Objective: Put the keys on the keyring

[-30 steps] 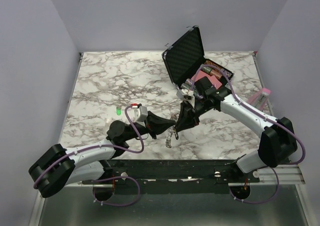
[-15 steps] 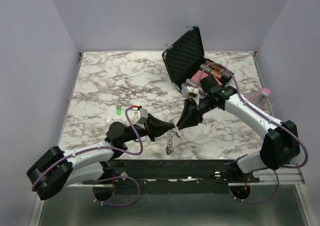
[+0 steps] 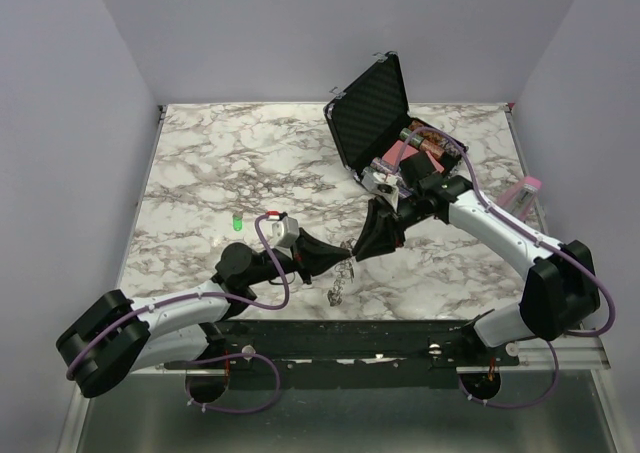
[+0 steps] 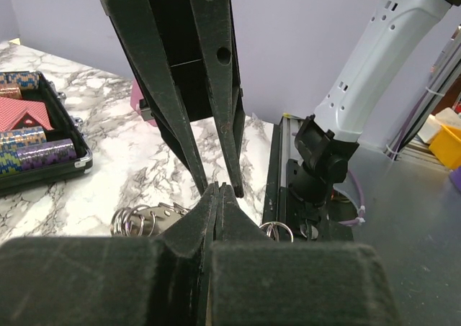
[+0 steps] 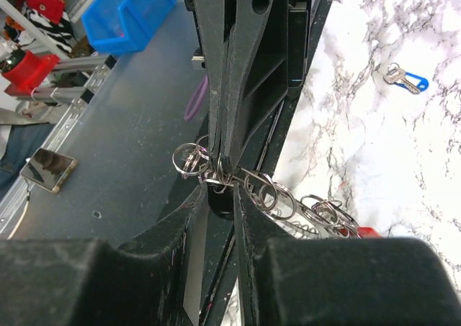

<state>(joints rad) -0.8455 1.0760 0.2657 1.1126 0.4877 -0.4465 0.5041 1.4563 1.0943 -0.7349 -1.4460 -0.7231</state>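
Well off to the outer side of our left gripper (image 3: 346, 258), a small green piece (image 3: 237, 223) lies on the marble table (image 3: 200, 163). The left gripper itself is clamped tight, its fingertips pinching one ring of the keyring (image 3: 340, 285). The chain hangs just below those tips, close to the table's near edge. From the right wrist we see more of its rings (image 5: 277, 196) strung out beside the pinch.

Our right gripper (image 3: 358, 253) meets the left one tip to tip, slanting down from behind. Its jaws stand a little apart, with one finger (image 4: 180, 117) on either side of the left's closed tips. We cannot tell whether its pads touch the ring.

Behind the right gripper a black case (image 3: 372, 108) sits with its lid raised, stacks of chips (image 4: 32, 153) showing inside. Farther right, past that arm's forearm, a pink object (image 3: 527, 191) rests at the table's edge.
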